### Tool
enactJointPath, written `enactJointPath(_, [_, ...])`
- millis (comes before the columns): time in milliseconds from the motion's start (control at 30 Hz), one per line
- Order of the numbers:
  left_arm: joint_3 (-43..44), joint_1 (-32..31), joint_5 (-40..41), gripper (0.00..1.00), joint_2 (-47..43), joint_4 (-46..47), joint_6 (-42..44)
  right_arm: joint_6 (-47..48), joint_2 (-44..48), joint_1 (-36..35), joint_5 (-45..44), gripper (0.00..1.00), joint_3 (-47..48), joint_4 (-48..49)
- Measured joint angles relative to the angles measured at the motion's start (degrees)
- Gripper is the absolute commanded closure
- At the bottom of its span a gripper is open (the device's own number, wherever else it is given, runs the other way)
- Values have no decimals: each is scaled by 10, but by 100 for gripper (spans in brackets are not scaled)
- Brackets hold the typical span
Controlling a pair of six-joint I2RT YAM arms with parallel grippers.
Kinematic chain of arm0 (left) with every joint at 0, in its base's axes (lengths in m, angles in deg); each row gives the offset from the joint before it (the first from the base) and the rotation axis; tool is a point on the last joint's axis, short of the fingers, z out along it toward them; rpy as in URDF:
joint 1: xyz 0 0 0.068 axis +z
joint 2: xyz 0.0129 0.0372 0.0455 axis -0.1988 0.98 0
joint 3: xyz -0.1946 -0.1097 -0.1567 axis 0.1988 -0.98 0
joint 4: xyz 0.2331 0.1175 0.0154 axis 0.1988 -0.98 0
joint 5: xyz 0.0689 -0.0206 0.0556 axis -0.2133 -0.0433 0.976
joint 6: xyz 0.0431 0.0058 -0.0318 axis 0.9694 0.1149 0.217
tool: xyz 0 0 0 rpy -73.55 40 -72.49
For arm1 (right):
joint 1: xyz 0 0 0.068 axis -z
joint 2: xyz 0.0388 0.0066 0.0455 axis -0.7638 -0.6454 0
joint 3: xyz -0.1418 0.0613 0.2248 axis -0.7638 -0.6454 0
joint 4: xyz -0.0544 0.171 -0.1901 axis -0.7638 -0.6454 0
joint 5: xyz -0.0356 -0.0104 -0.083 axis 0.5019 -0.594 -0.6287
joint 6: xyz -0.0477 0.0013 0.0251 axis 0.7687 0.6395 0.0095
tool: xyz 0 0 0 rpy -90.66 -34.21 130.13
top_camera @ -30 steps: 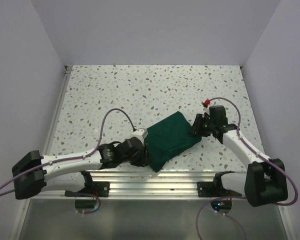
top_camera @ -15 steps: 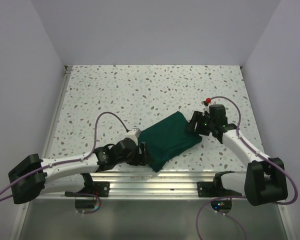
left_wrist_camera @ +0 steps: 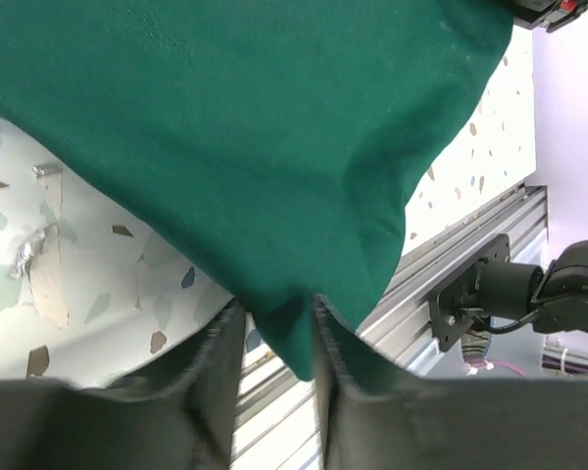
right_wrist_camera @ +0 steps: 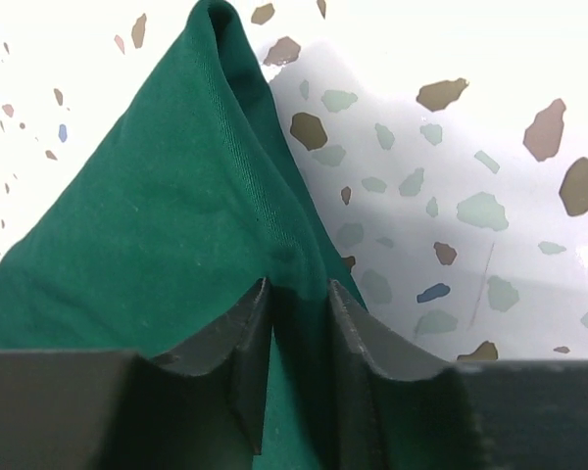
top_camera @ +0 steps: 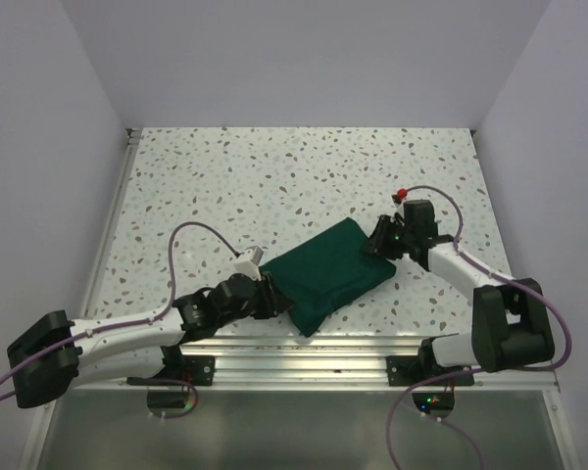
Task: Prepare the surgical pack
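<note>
The surgical pack [top_camera: 330, 273] is a plump dark green fabric bundle lying at an angle on the speckled table [top_camera: 274, 176], near the front edge. My left gripper [top_camera: 271, 295] lies low at the pack's left side, partly open and closing just over it. In the left wrist view the green pack [left_wrist_camera: 274, 127] fills the upper frame, and a tongue of cloth hangs beyond the left gripper's parted fingers. My right gripper [top_camera: 380, 241] is at the pack's far right corner. There the pack [right_wrist_camera: 157, 245] rises in a ridge, with the right gripper [right_wrist_camera: 296, 292] still closing around it.
An aluminium rail [top_camera: 304, 362] carrying both arm bases runs along the near table edge, just in front of the pack. Pale walls close in the left, back and right sides. Purple cables [top_camera: 191, 240] loop above each arm.
Both grippers closed a little further over the pack's cloth. The left arm turned its gripper almost in place. The right wrist edged slightly up and left.
</note>
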Motion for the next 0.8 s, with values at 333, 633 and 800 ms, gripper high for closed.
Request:
enactJointPath(333, [-5, 0, 13, 100, 6, 18, -5, -6, 0, 1, 1, 100, 5, 9])
enactJointPath(633, [-39, 0, 18, 100, -51, 10, -19, -22, -11, 5, -1, 100, 9, 8])
enactJointPath(800, [-45, 1, 24, 98, -81, 4, -21, -30, -11, 8, 5, 80, 9, 7])
